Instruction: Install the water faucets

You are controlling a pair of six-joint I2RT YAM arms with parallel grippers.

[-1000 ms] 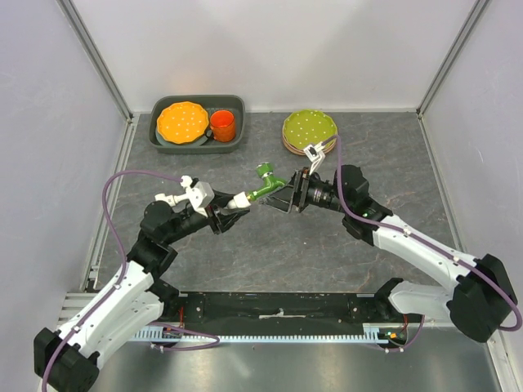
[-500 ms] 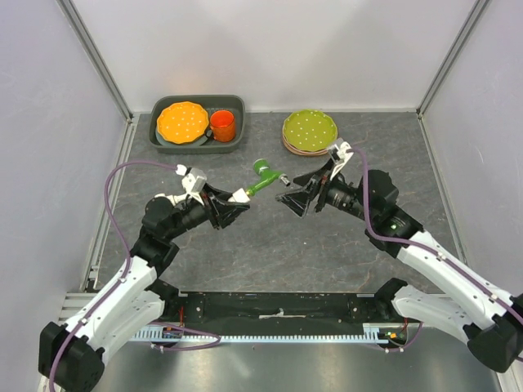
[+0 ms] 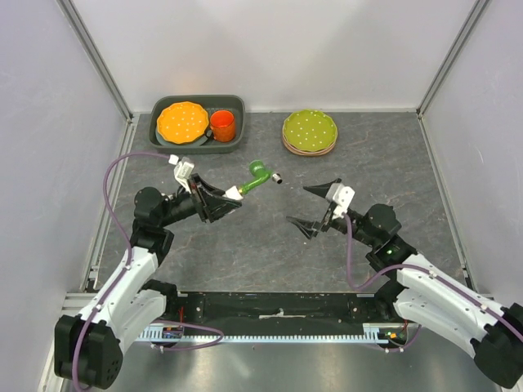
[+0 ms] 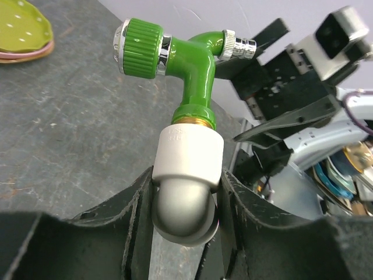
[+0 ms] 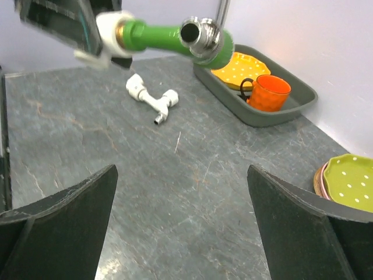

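Surface: grey stone-look surface, pale walls on three sides, my two arms coming in from the near edge.
Left end effector: my left end effector is pinching the white end piece of the green faucet; both fingers press its rounded base.
Green faucet: held up off the surface, mid-surface, angled toward the far side. Ribbed green knob is on one arm of the T, small metal nozzle on the other.
Right end effector: my right end effector is spread wide with nothing between the fingers. It sits near the green faucet on its right, not touching, facing the nozzle.
Right wrist view: green faucet runs across the top, nozzle opening toward the camera.
White faucet: lying flat on the surface, below the held faucet and well apart from my right end effector; I can't pick it out in the top view.
Tray: dark grey tray at far left, holding an orange plate and an orange mug side by side.
Green plate: dotted green plate on top of a small stack at far centre-right, beside the tray, not touching it.
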